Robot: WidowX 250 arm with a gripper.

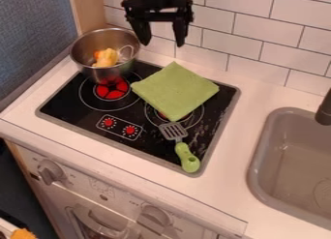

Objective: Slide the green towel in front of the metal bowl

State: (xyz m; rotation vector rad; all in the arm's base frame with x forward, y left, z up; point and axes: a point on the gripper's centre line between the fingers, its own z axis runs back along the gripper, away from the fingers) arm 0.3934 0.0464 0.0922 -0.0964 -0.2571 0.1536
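From here, a round silver metal bowl [82,52] sits on the left of the flat black stovetop [61,103]. The black two-finger gripper [162,43] hangs above, jaws apart, and the square green cloth towel [173,90] lies right of the bowl
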